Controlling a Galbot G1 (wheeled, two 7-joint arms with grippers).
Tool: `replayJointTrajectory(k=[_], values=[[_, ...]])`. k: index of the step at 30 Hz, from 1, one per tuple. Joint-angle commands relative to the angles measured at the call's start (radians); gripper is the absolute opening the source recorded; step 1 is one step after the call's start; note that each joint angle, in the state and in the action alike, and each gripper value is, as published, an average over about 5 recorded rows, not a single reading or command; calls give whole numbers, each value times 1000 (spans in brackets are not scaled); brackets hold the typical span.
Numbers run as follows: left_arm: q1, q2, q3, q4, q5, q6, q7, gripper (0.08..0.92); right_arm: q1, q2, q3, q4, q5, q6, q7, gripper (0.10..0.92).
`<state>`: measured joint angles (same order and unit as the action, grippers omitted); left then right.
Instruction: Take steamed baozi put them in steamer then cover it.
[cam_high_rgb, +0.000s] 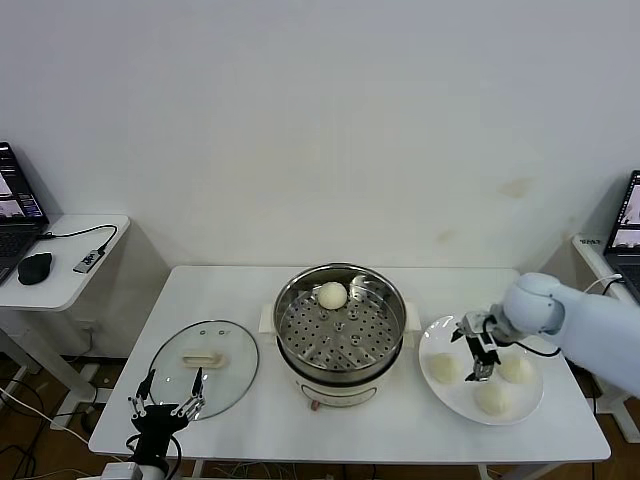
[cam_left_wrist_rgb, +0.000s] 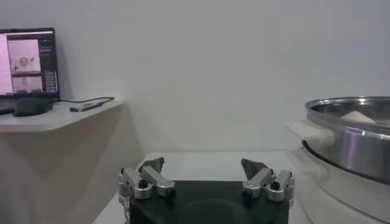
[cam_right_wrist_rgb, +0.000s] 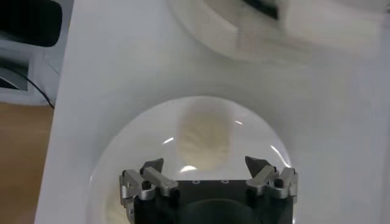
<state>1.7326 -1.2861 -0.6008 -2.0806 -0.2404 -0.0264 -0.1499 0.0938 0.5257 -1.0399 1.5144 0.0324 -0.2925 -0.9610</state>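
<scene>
The steel steamer (cam_high_rgb: 340, 330) stands mid-table with one baozi (cam_high_rgb: 332, 295) on its perforated tray. Three more baozi (cam_high_rgb: 443, 367) (cam_high_rgb: 516, 368) (cam_high_rgb: 492, 397) lie on the white plate (cam_high_rgb: 440, 335) to its right. My right gripper (cam_high_rgb: 482, 355) hangs open just over the plate, between the buns. In the right wrist view its jaws (cam_right_wrist_rgb: 205, 164) stand wide, with a baozi (cam_right_wrist_rgb: 204, 141) just ahead of them, untouched. My left gripper (cam_high_rgb: 165, 400) is parked open at the table's front left corner. The left wrist view shows it (cam_left_wrist_rgb: 203, 165) empty, beside the steamer (cam_left_wrist_rgb: 353, 140).
The glass lid (cam_high_rgb: 205, 368) with its cream handle lies flat left of the steamer, next to the left gripper. A side desk (cam_high_rgb: 60, 265) on the left holds a laptop and mouse. Another laptop (cam_high_rgb: 625, 225) sits at the far right.
</scene>
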Motion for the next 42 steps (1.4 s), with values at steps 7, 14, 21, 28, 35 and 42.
replayJointTrajectory(k=[7,14,21,28,35,42], values=[[-10,0,-2,15,0,-1,1,823,-159,109,126,-121,-55,5,30,823],[-12,-1,-2,19,0,-2,1,823,-175,125,138,-134,-80,-2,28,792],[-12,-2,-3,18,0,-2,0,823,-181,125,155,-139,-98,-6,26,675],[-8,-4,-4,14,0,-2,-1,823,-136,83,152,-98,-76,-5,1,602],[-10,0,2,6,-1,0,0,823,64,-35,91,-29,-12,-4,-35,606],[-16,14,8,6,-2,4,0,823,397,-69,-83,61,139,-33,-46,611]])
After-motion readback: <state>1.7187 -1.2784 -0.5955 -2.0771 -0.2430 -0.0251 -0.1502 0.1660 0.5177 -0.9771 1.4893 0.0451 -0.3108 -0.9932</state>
